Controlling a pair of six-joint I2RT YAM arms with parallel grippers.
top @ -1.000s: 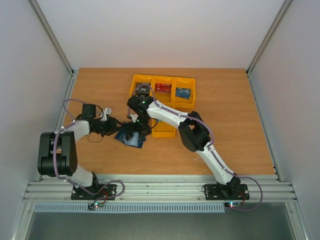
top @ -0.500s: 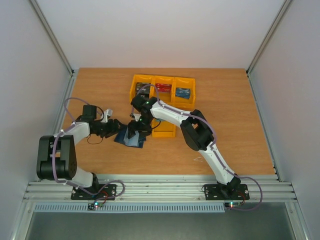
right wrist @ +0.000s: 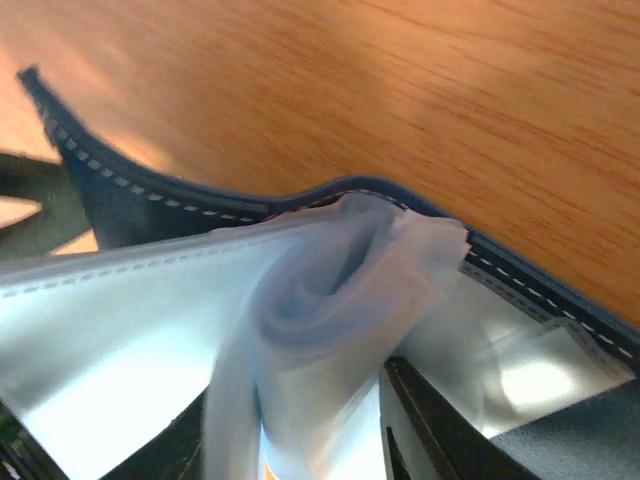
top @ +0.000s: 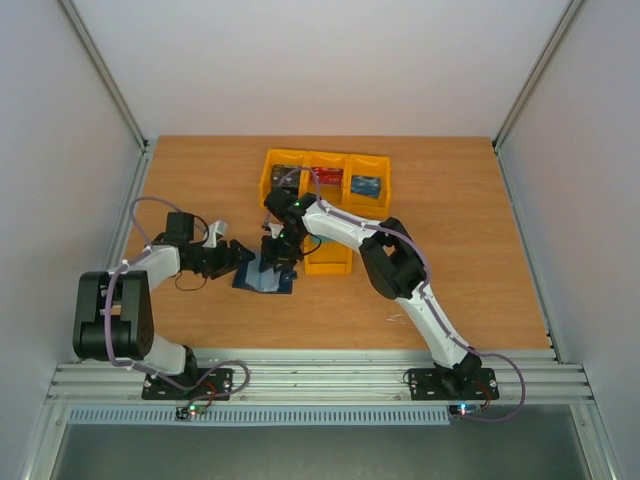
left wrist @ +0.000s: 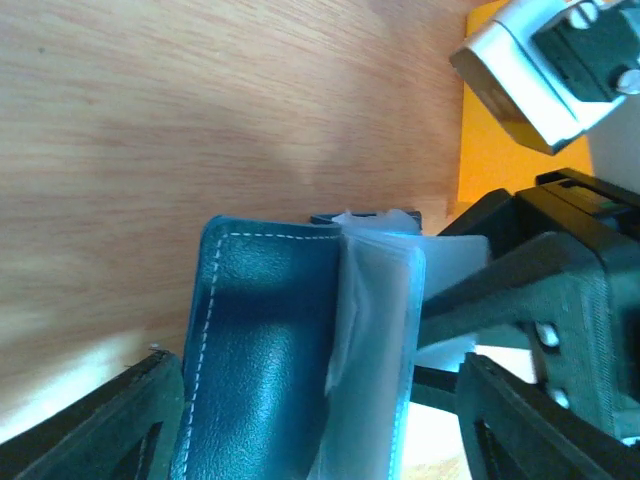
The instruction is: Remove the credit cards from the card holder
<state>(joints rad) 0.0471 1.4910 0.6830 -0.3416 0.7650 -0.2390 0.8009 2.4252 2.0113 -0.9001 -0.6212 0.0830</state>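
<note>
The holder (left wrist: 260,340) lies open on the table (top: 450,230), just beside the bins (top: 325,160), between the left gripper's (left wrist: 320,400) spread jaws. The right gripper (right wrist: 320,420) pinches a wad of its clear sleeves (right wrist: 320,270). The film looks soft and slippery and crumples, so I'd grip a stiff card edge instead. One holder, four bins; no card shows clearly

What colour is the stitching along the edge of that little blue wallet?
White, on the dark navy card holder; clearest in the left wrist view.
</note>
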